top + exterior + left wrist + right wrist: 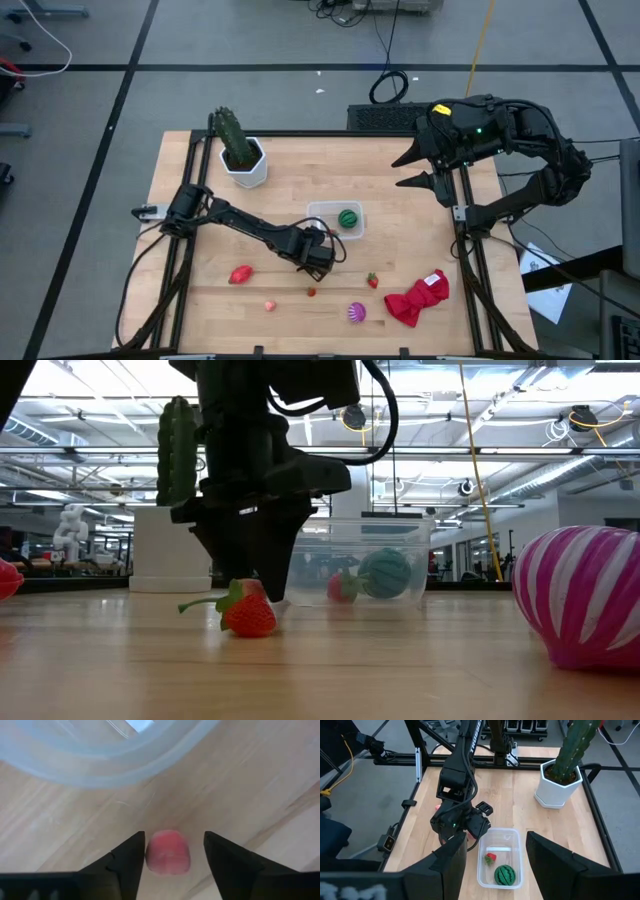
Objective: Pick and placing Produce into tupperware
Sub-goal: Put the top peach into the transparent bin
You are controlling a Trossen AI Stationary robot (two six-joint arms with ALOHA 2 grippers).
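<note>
The clear tupperware [325,209] sits mid-table with a green striped ball [348,218] and a red strawberry [491,859] inside. My left gripper [318,258] is low at the tub's near left corner, open and pointing down. In the left wrist view its fingers stand on either side of a pinkish-red piece [168,852] lying on the wood. A strawberry [248,610] lies just in front of it in the low view. A red pepper-like piece [240,274], a pink bit [270,305], another strawberry [372,281] and a purple striped piece [356,312] lie near the table's near edge. My right gripper [415,168] waits open, raised over the far right. My left gripper comes from above with the pinkish-red piece [150,855] between its open fingers. The piece lies on the table right beside one finger [131,857], with a gap to the other. I cannot tell whether that finger touches it.
A green cactus in a white hexagonal pot [243,160] stands at the far left of the table. A red cloth [418,298] lies crumpled at the near right. Bare wood shows right of the tub and in the near left corner.
</note>
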